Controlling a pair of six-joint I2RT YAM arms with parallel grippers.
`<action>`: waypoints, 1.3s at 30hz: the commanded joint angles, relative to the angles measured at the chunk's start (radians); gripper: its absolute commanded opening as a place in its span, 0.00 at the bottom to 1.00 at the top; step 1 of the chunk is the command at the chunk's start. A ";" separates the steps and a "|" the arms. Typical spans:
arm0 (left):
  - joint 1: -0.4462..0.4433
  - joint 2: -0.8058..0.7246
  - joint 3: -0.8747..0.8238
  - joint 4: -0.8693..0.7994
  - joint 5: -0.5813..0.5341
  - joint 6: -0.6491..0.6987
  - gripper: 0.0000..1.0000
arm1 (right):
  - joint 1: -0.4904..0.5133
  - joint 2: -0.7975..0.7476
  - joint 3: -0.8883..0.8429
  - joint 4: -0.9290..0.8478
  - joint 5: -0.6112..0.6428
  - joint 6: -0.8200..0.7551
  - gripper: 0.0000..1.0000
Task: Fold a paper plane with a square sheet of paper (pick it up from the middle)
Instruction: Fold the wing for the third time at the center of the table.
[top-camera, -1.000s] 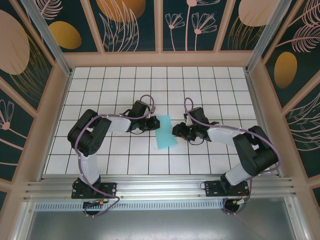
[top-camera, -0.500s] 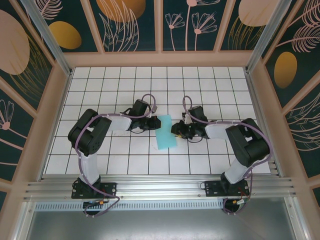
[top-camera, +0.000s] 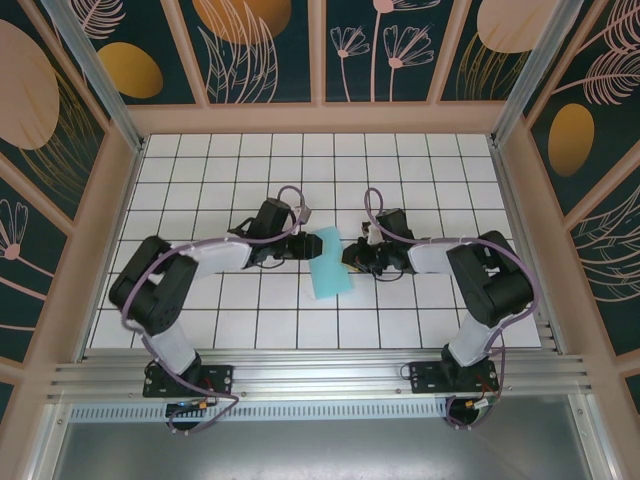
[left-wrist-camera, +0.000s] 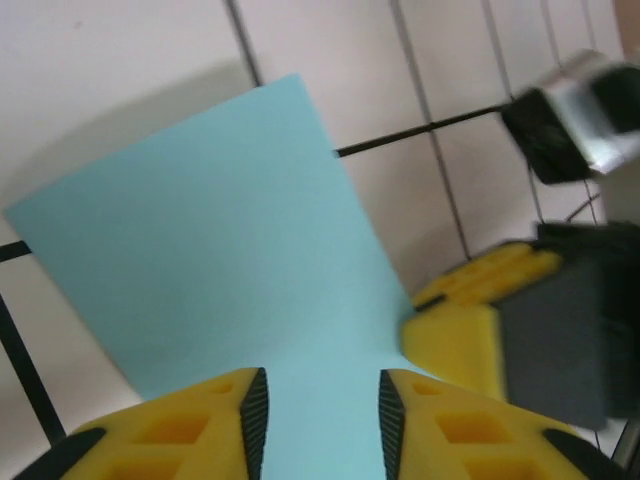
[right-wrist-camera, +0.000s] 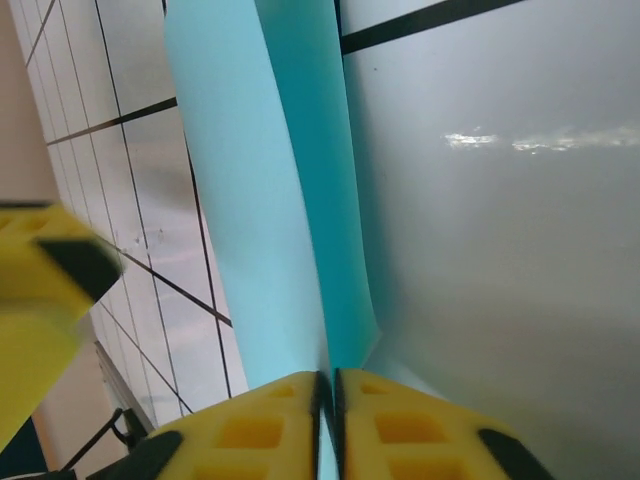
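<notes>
Roughly midway between the left and right edges of the white tiled table (top-camera: 200, 180), a little toward the near edge, lies the square sheet of paper (top-camera: 331, 263), light turquoise-blue. From above it reads as a narrow slanted strip. It seems doubled over or curled up along its length, though which of the two is hard to tell.

The right gripper (top-camera: 352, 262) meets the sheet's right side. In its own wrist view, the right gripper (right-wrist-camera: 328, 410) has its yellow fingers pressed together, clamped on a raised edge of the paper (right-wrist-camera: 270, 200), which rises away in two shades of blue.

The left gripper (top-camera: 300, 247) sits just beside the sheet's left side. In its wrist view, the left gripper (left-wrist-camera: 322, 410) has its fingers apart, with the paper (left-wrist-camera: 230, 250) running between and beyond them, not pinched.

With one pinch holding the sheet, the likely trouble is the paper springing flat or swinging about that single grip, so any crease would land crooked. A sideways pull by the right arm could also drag the thin sheet across the tiles, or crumple or tear it at the clamped edge.

No brand, label or writing can be read on the paper, the arms or the patterned walls (top-camera: 260, 50), which carry leaf and flower designs.
</notes>
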 joint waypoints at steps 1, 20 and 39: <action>-0.089 -0.153 -0.095 -0.001 -0.159 0.074 0.46 | -0.007 0.032 0.039 0.003 -0.040 -0.005 0.10; -0.538 -0.070 -0.081 -0.042 -0.750 0.203 0.75 | -0.007 0.027 0.034 0.012 -0.040 0.048 0.06; -0.576 0.036 -0.013 -0.085 -0.942 0.184 0.34 | -0.008 0.032 0.044 -0.021 -0.030 0.031 0.09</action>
